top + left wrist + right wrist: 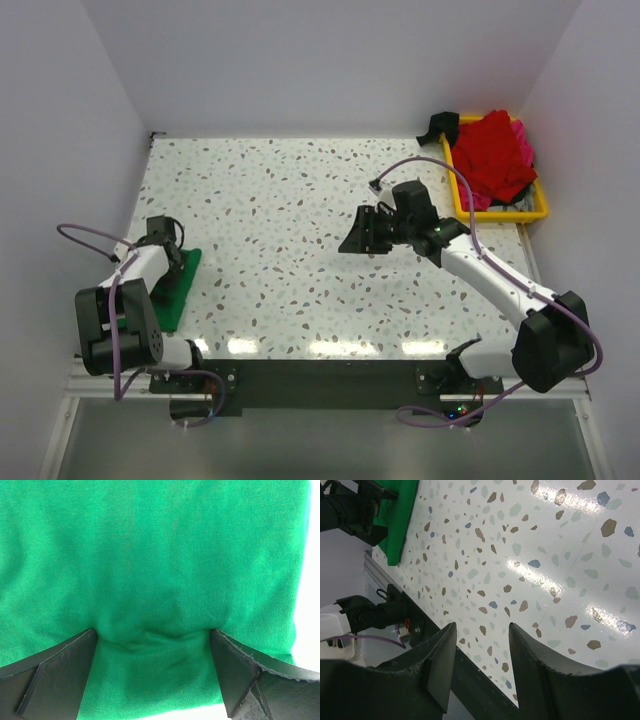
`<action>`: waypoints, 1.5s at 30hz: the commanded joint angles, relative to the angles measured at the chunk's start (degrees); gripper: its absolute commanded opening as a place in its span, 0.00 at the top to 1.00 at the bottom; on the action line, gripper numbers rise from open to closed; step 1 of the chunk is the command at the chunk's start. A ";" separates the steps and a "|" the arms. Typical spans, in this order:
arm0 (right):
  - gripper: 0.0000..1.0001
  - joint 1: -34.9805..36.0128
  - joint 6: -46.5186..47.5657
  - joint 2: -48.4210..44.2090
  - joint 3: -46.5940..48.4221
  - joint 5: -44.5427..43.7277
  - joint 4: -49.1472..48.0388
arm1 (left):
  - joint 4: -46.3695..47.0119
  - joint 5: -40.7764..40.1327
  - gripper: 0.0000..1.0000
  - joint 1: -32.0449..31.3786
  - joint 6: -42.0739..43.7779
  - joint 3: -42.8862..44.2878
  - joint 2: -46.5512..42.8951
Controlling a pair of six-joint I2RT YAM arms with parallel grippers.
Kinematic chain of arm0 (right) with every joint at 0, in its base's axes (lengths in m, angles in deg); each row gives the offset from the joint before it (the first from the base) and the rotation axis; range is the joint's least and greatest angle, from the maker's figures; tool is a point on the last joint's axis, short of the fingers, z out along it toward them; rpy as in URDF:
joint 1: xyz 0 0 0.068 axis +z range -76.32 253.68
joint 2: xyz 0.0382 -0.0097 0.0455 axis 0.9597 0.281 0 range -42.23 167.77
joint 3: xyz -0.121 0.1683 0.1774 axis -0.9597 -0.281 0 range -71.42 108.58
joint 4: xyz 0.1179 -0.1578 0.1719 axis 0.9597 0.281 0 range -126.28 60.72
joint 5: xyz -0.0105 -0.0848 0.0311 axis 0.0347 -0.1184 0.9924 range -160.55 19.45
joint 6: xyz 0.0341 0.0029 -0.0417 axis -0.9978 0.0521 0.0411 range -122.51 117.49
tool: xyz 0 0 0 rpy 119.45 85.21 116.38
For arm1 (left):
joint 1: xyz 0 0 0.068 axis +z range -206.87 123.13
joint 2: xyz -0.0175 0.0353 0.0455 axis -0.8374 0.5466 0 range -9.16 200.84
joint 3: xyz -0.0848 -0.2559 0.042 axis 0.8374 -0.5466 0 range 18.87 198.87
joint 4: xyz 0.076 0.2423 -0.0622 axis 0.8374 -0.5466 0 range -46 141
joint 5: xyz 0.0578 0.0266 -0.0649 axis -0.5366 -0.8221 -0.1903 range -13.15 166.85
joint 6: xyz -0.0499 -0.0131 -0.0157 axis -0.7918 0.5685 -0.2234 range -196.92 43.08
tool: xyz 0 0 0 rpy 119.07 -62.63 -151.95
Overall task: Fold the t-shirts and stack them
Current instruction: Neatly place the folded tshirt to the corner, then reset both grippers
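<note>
A folded bright green t-shirt [181, 287] lies at the table's left edge, and it fills the left wrist view [150, 555]. My left gripper [164, 238] [152, 635] stands wide open with its fingertips [55, 675] pressed down on the green cloth, which puckers a little between them. A red t-shirt [492, 152] and a pink one [523, 140] are heaped in the yellow tray [500, 214] at the back right. My right gripper [358, 235] [482, 627] hovers over the bare middle of the table, open, with nothing between its fingers. The green t-shirt [400, 520] shows far off in the right wrist view.
A dark cloth [438, 125] hangs over the tray's back left corner. The speckled tabletop [290, 200] lies between the two arms. White walls close in the back and sides. The black base rail [300, 380] runs along the near edge.
</note>
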 commanded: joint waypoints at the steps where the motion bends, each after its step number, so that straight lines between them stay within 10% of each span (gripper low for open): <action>1: 0.50 0.30 1.34 0.37 0.70 -0.49 -1.44 | 2.13 0.50 0.00 1.42 2.05 -0.84 2.96; 19: 0.47 0.30 3.09 -1.48 1.58 -1.80 1.10 | -5.87 5.85 0.00 0.81 4.51 5.13 -15.64; 32: 0.14 0.30 4.32 -5.60 4.30 -9.09 3.39 | 6.95 3.40 0.00 -46.35 10.65 15.59 -12.17; 45: 0.01 0.30 0.55 -13.52 -2.45 -21.40 -0.21 | 17.24 15.96 0.00 -55.88 18.57 16.12 -6.53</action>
